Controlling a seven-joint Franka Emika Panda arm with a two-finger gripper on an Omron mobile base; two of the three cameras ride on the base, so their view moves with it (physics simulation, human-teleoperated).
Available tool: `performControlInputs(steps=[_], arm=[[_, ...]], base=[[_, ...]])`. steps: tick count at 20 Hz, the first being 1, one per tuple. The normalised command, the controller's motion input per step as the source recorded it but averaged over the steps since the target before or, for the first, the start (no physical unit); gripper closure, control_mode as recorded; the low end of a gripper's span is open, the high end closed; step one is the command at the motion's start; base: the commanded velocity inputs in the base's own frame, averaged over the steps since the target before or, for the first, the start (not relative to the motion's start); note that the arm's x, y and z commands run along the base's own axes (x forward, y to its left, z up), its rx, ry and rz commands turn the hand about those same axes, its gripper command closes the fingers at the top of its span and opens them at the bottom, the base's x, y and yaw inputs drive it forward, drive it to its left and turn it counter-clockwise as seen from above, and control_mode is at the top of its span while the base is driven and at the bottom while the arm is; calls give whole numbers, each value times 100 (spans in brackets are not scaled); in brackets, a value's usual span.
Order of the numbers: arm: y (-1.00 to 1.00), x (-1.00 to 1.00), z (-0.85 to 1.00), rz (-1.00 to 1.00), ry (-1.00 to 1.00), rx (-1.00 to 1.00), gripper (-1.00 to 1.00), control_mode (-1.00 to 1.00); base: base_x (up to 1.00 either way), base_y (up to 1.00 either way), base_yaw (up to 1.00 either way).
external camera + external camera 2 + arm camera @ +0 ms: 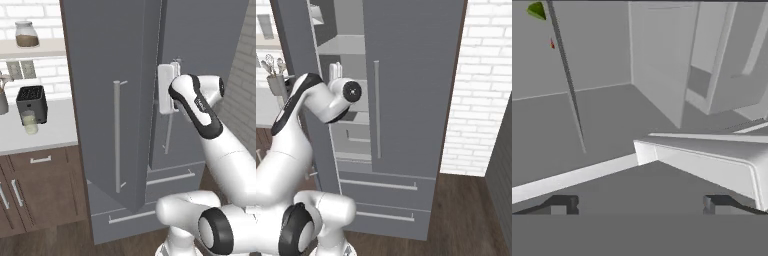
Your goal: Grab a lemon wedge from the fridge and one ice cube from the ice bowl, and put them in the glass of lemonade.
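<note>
Hand view, fingers: the gripper [641,205] has its two dark fingertips [562,205] spread wide at the bottom edge, nothing between them.
Hand view, below the fingers: a grey fridge shelf [607,125] runs away from the tips, with a white-edged ledge [707,160] just ahead on the right.
Hand view, wedge: the lemon wedge [537,10], yellow-green, sits at the top left corner, well apart from the fingers, beyond a thin dark line that crosses the view; cut off by the top edge.
Hand view, red bit: a tiny red item [552,44] lies just below the wedge, too small to make out.
Left base view, arm: the hand reaches into the fridge [110,60] through the gap between its doors; the left door [107,100] stands swung open with its long silver handle [117,135] facing out.
Left base view, counter: the glass [30,122] of pale liquid stands on the white counter [55,130], just in front of the black toaster [32,102]; a jar [26,34] of brown contents is on the shelf above.
Left base view, room: dark brown cabinets [40,185], wood floor, white brick wall.
Right base view, fridge: grey shelves show inside [346,45]; the right door [411,85] is closed, two drawers [381,187] below.
Right base view, hidden: the fingers are behind the wrist; a utensil cup [276,82] is partly covered by the arm.
</note>
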Motion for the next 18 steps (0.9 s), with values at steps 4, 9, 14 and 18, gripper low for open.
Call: performControlInputs(steps=[4,9,14,18], arm=[[35,55,-30,8,4,0,-100,-100],[31,31,-12,10,0,0,-100,-100],[91,-79,1,23,-2,-2,-100,-100],[100,-100,11,25,-5,-6,-100,-100]], base=[[0,0,0],[0,0,0],[0,0,0],[0,0,0]])
